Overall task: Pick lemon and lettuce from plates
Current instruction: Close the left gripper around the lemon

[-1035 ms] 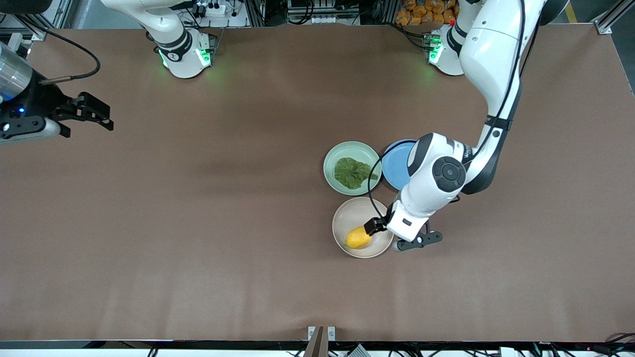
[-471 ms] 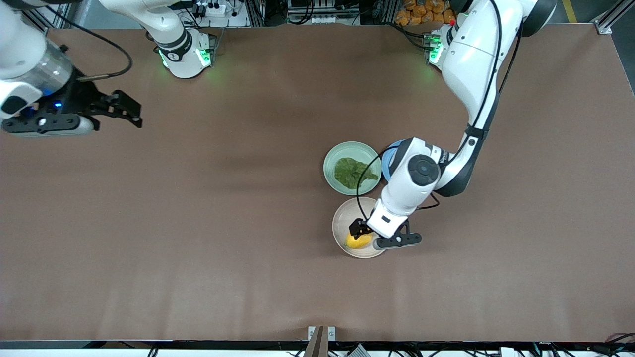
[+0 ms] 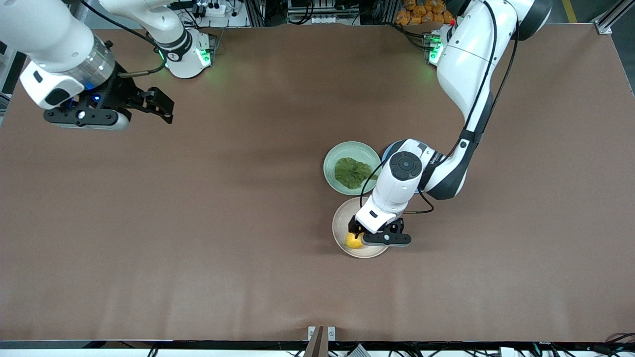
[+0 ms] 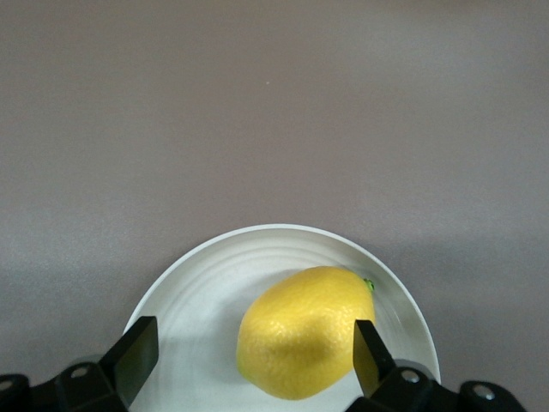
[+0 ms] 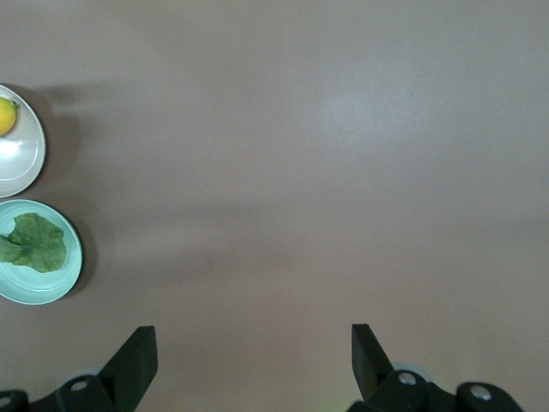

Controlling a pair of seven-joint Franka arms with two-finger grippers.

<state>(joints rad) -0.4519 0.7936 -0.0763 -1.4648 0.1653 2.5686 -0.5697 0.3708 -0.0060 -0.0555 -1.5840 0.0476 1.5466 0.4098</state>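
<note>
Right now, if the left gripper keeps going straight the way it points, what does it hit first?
Probably the lemon: the left gripper is open above the beige plate, fingers either side of the fruit. Depth is unclear, but nothing else lies between.

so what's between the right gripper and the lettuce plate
Only bare brown table. In the right wrist view the open right gripper hangs over it, and nothing lies on the stretch to the mint plate with the lettuce.
</note>
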